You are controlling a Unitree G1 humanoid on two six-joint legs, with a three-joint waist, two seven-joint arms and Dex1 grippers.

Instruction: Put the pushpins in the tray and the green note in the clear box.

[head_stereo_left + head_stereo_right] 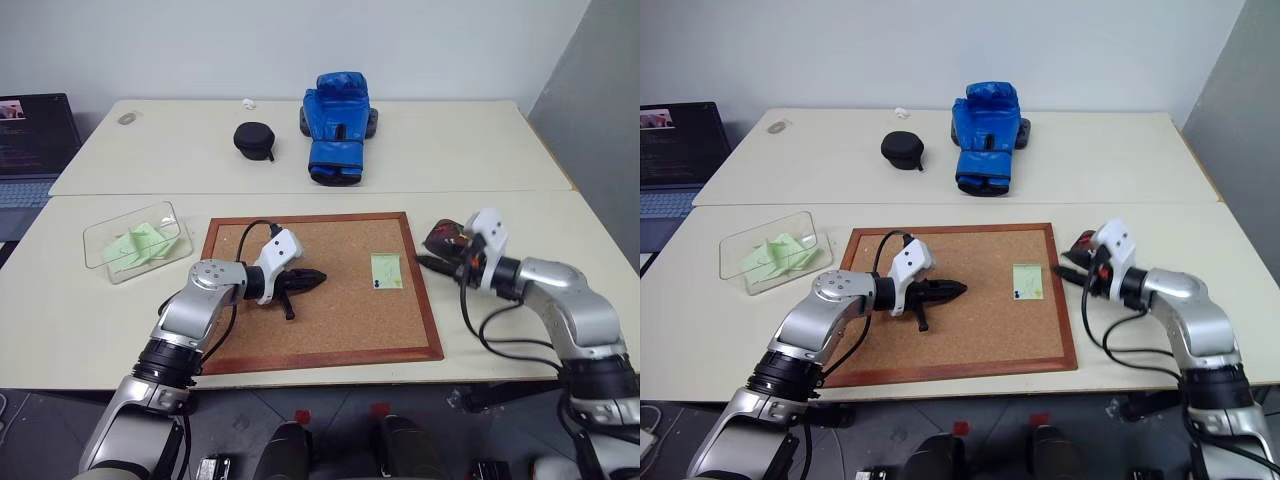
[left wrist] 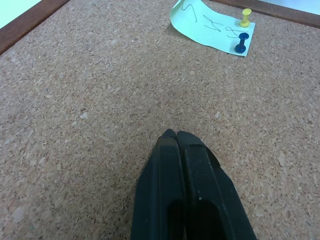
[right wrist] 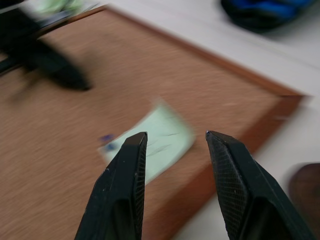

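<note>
The green note lies on the cork board near its right side, held by a yellow pushpin and a blue pushpin along one edge. My left gripper hovers shut over the board's middle, pointing at the note with nothing held. My right gripper is open and empty, at the board's right edge just beside the note. The dark brown tray sits right behind it on the table. The clear box stands left of the board with several pale green slips inside.
A blue boxing glove and a black round zip case lie on the far table. A laptop stands at the far left. A seam runs between the two tables behind the board.
</note>
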